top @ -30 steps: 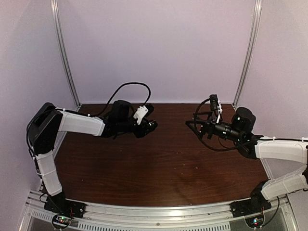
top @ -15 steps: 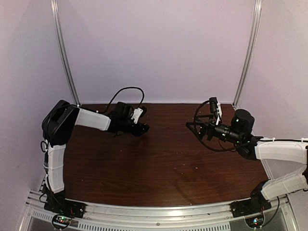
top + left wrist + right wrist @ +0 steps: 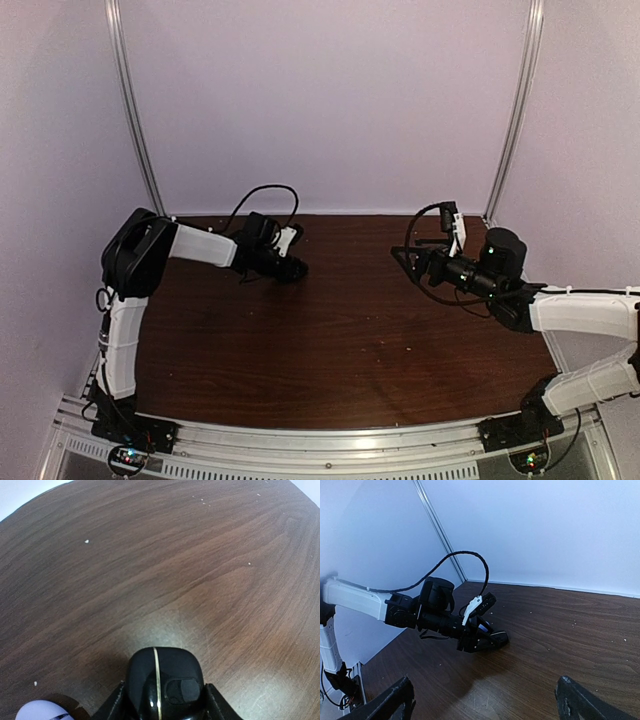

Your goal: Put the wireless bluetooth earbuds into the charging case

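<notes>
left arm [image 3: 150,262] reaches to the far left part of the dark wood table [image 3: 330,340], black cable [image 3: 265,192] looping above the wrist. left gripper [image 3: 288,268] low at the tabletop, its fingers [image 3: 114,706] pressed to both sides of a glossy black charging case [image 3: 162,680], closed, thin gold seam running down its middle. cannot tell if the case rests on the wood. left wrist view: pale lilac rounded piece [image 3: 42,711] at the bottom left corner, near the case but apart from it, cut by the frame edge; bud or case, cannot tell. white specks [image 3: 86,541] scattered on the wood. right gripper [image 3: 485,700] at far right, above the table, jaws spread wide, grasping nothing, facing the left gripper.
</notes>
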Robot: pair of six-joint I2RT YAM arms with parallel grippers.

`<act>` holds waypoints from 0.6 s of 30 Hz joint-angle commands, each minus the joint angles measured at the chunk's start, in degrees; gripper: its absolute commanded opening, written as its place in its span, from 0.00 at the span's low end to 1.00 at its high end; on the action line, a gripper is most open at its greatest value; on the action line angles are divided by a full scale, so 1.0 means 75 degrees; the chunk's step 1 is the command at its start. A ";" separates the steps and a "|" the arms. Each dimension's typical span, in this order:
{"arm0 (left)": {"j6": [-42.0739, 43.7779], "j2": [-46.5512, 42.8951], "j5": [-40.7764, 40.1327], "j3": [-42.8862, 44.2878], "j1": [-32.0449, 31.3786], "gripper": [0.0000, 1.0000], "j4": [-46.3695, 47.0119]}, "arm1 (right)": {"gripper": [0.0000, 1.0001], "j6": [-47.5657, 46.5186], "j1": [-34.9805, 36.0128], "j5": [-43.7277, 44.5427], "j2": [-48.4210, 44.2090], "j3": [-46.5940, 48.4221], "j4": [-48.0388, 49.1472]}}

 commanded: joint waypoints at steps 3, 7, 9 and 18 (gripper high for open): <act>-0.0027 0.0137 0.0155 0.0450 0.0047 0.60 -0.0472 | 1.00 0.0087 -0.0044 0.0757 -0.0021 0.0174 -0.0274; 0.0010 -0.0312 0.0173 0.0440 0.0035 0.93 -0.0565 | 1.00 0.0030 -0.0045 0.0884 -0.0037 0.0234 -0.0396; 0.0031 -0.0579 0.0146 0.0420 0.0035 0.98 -0.0602 | 1.00 0.0020 -0.0044 0.0971 -0.0051 0.0246 -0.0419; 0.0063 -0.2463 -0.0065 0.0153 -0.0011 0.98 -0.0665 | 1.00 -0.0298 -0.0056 0.1569 0.0001 0.0752 -0.1005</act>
